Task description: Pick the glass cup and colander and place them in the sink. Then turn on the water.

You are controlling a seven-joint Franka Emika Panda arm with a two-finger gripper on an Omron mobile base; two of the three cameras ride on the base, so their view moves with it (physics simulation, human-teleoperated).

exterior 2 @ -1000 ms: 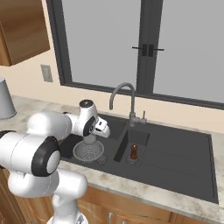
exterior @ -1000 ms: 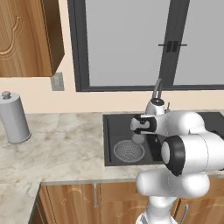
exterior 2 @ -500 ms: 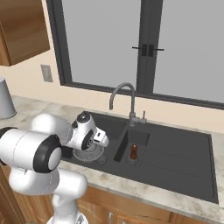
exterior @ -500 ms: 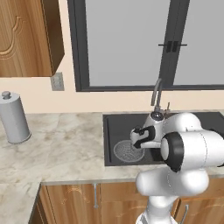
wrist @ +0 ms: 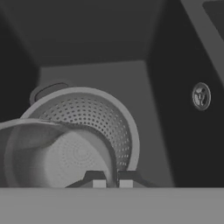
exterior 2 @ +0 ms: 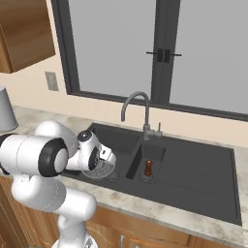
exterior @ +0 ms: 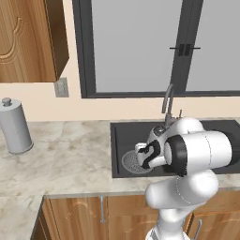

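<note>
Lowered since a second ago, the gripper (exterior: 140, 151) sits over the colander (exterior: 134, 162) in the sink (exterior: 123, 136). Right base view: colander (exterior 2: 100, 171) beside the hand. Hand view: fingers pinch the cup (wrist: 52, 151) rim (translucent wall), above the colander (wrist: 107, 120).

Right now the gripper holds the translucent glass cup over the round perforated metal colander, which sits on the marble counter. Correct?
Not quite. The round perforated metal colander sits in the dark charcoal sink, not on the counter; the right base view shows it. The gripper does hold the translucent glass cup over it.
</note>
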